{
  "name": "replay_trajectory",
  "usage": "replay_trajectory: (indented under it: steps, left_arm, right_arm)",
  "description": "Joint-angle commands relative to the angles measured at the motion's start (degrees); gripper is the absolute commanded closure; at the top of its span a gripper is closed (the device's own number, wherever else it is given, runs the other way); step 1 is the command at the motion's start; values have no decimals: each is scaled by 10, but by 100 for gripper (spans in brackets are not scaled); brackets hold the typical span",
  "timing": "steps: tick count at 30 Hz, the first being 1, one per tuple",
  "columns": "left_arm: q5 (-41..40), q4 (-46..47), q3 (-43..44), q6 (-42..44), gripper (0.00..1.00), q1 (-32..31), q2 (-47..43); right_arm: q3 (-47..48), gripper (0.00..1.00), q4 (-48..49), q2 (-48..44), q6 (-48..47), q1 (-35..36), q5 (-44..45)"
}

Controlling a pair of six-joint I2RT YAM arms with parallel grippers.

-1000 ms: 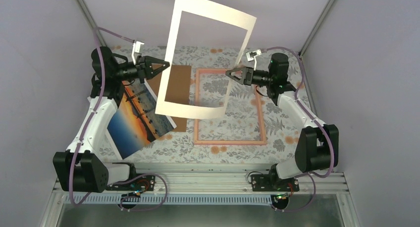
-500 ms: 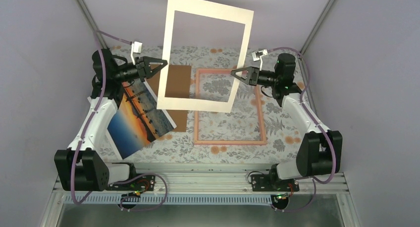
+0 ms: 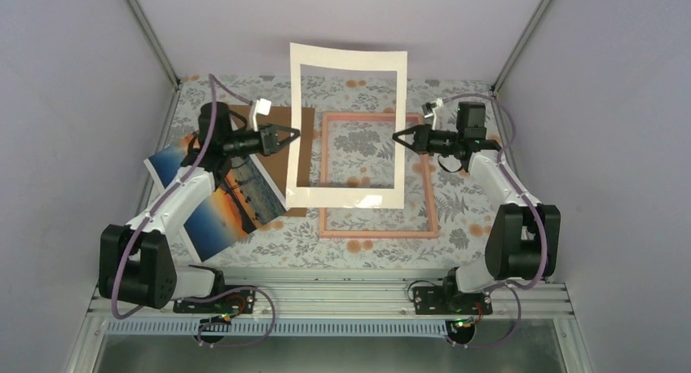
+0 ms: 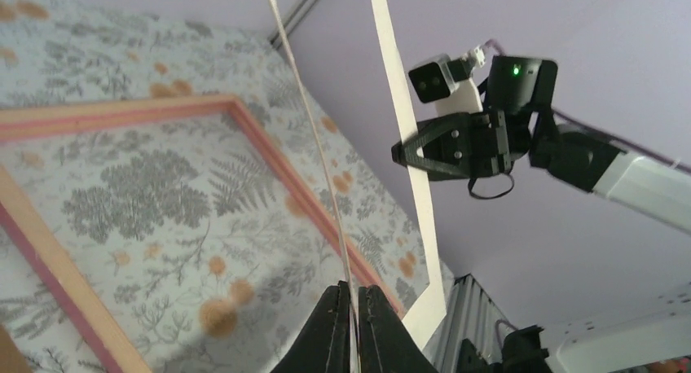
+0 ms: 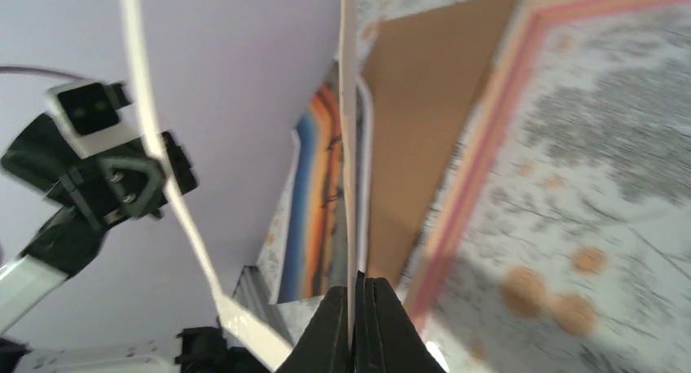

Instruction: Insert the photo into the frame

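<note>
Seen from above, two robot arms hold a white mat (image 3: 346, 197), a thin card border with a large rectangular opening, up in the air between them. The left pincer (image 3: 295, 135) is closed on the mat's left edge. The right pincer (image 3: 397, 137) is closed on its right edge.

The pink frame (image 3: 375, 230) lies flat on the floral worktop (image 3: 375, 251), right of centre and partly below the raised mat. The photo (image 3: 216, 214), a sunset print, lies near the left edge, face up and partly under the left arm. It is not in the frame yet.

The step in hand appears to be handling the mat above the frame. The next move likely calls for both arms to travel together so the card neither bends nor slips. The photo is still to be fetched.

The left wrist view shows the mat edge-on, pinched between its closed fingers, with the other pincer across the opening. The right wrist view shows its own jaws tight on the mat, and past them a brown cardboard board (image 5: 424, 120) lying between photo and frame.
</note>
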Motion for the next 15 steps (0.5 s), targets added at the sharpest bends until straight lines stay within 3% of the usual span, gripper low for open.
replay_trajectory:
  steps: [1, 4, 6, 9, 12, 15]
  left_arm:
    - [-60, -32, -28, 51, 93, -41, 26]
    - [-74, -31, -32, 62, 91, -59, 52]
    - [-83, -30, -33, 66, 83, -63, 75]
    - [-109, -47, -36, 84, 50, -63, 95]
    - [-178, -89, -34, 116, 5, -61, 90]
    - [-244, -130, -22, 151, 0, -54, 85]
  right_arm:
    - [10, 96, -128, 30, -112, -31, 70]
    - [4, 96, -146, 50, -141, -37, 84]
    - [8, 96, -149, 72, -150, -37, 91]
    - [23, 96, -156, 103, -163, -37, 102]
    - [29, 96, -162, 146, -174, -38, 126]
    - [27, 96, -168, 175, -189, -41, 149]
